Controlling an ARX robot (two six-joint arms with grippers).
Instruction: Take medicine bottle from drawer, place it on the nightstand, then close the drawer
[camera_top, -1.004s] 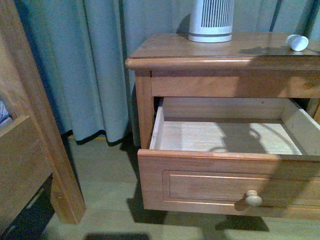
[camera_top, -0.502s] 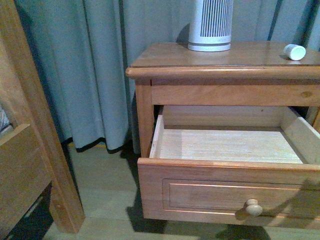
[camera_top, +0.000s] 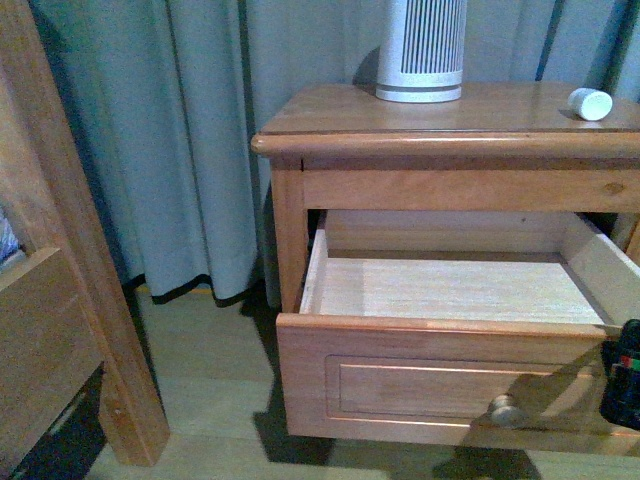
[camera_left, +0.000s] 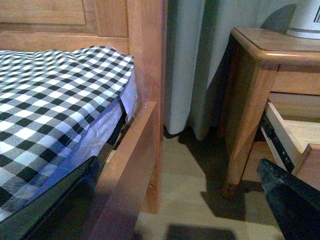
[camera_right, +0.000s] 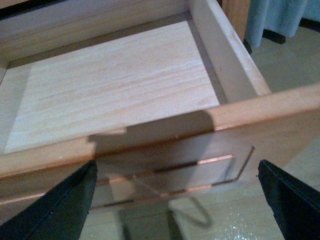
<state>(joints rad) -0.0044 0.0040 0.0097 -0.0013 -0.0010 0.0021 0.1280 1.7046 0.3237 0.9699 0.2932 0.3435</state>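
A: Where is the medicine bottle?

B: The small white medicine bottle lies on its side on the nightstand, near the right end of the top, well apart from the tall white slatted device standing further back.

A: And the drawer?

B: The drawer stands pulled out below the shallower shut one. Its pale wooden floor is bare, and its round knob sits in shadow on the panel front.

A: What do the arms show?

B: In the front view only a dark part of the right arm shows at the right edge, beside the drawer front. In the right wrist view the right pincer is spread wide, one dark finger on each side, just in front of the drawer's front panel and holding nothing. In the left wrist view both dark fingers of the left pincer show, spread wide. That view faces a bed with a checked cover, a grey curtain and the wooden floor.
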